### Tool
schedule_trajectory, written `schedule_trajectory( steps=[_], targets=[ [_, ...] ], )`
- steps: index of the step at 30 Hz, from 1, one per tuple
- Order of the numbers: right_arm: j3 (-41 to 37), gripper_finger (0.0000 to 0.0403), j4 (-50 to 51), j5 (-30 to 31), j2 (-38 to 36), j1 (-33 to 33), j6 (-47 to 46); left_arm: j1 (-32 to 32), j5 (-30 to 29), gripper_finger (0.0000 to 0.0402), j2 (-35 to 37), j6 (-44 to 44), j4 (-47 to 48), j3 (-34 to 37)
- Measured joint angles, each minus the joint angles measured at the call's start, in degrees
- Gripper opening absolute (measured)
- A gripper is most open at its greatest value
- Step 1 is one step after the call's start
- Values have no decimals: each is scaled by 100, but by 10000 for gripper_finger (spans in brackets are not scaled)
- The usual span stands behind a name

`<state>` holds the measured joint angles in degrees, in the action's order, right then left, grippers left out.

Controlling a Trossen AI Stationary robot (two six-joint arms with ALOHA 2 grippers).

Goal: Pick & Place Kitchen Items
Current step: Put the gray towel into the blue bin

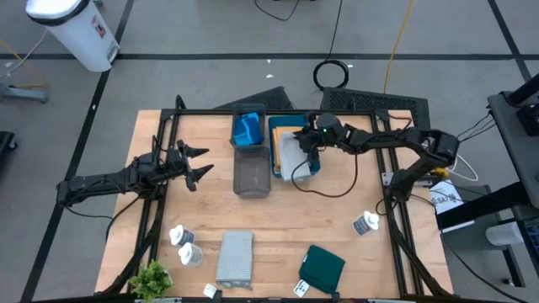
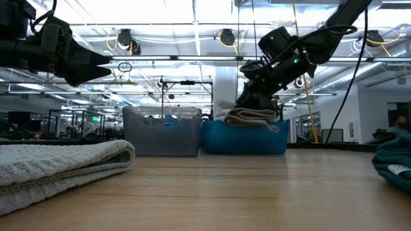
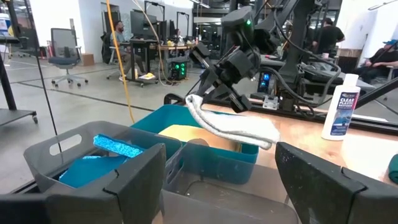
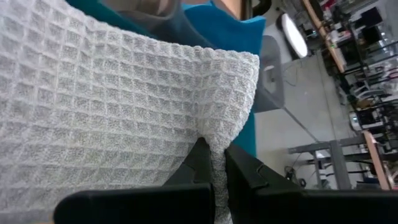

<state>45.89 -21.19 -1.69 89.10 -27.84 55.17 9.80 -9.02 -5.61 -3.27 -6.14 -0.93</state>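
I am placing the pale waffle cloth (image 1: 292, 151) — my right end effector (image 1: 313, 143) pinches its edge over the teal tray (image 1: 275, 126), so next I must lower and release, while my left end effector (image 1: 200, 165) waits wide apart above the bench (image 1: 278, 223).

Only readable text: white bottle (image 3: 341, 106) standing on the tabletop in the left wrist view, blue label print reads "CLEAR", smaller lines under it too small to read. White tags on the teal cloth (image 1: 322, 268) near the tabletop's front edge are illegible. Nothing else readable.
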Motion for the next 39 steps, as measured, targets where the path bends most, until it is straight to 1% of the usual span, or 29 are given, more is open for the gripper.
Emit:
schedule_trajectory(
  steps=[10, 30, 39],
  targets=[
    [0, 1, -41, 0, 15, -35, -34, 0, -2, 308, 2, 0, -5, 0],
    [0, 2, -94, 7, 13, -37, 284, 1, -2, 308, 0, 0, -1, 0],
    [0, 2, -370, 5, 13, -155, 273, 0, -2, 308, 0, 0, -1, 0]
  ],
)
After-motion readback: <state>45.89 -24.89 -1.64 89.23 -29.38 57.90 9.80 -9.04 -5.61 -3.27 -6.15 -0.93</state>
